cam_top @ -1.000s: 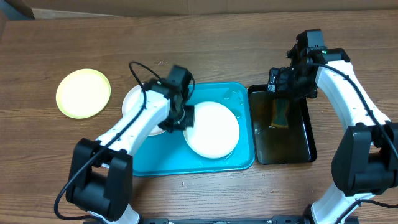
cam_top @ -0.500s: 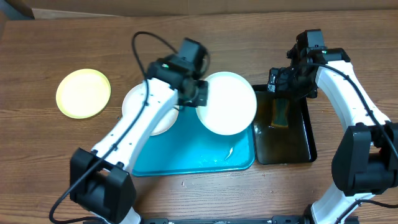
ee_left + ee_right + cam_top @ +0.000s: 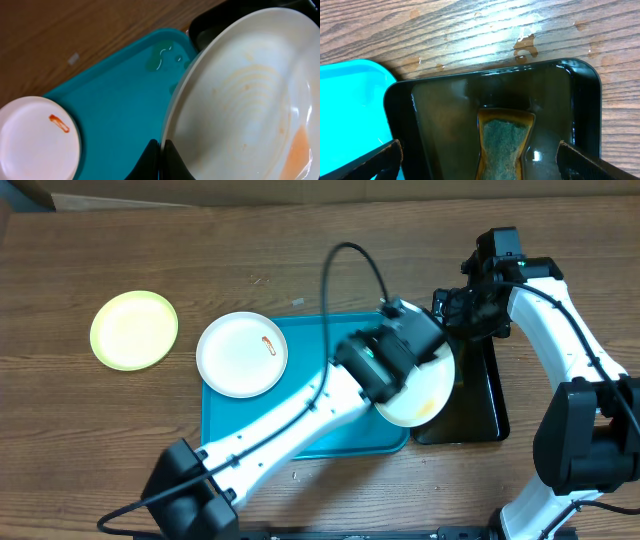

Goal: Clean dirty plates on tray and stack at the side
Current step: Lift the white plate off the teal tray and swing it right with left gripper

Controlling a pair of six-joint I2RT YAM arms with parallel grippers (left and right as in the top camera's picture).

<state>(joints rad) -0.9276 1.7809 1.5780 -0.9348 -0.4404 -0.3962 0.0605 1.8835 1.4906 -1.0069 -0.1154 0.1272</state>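
the left gripper (image 3: 161, 152) has swung from the tray's 12 o'clock edge to its 3 o'clock edge, carrying the white plate (image 3: 425, 395) with it. the plate now hangs tilted over the near rim of the black tub (image 3: 480, 410), and the tray (image 3: 300, 340) is bare in the middle. the fingers pinch the plate's rim. an orange smear is on it, so it looks unwashed. the right gripper (image 3: 455, 315) has not moved; its fingers are spread wide over the sponge (image 3: 505, 140) lying in the tub. a second white plate (image 3: 242, 354), streaked red, overlaps the tray's 9 o'clock rim. farther toward 9 o'clock, the yellow-green plate (image 3: 134, 330) sits alone on the table and looks clean. two plates likely remain, and nothing is stacked.
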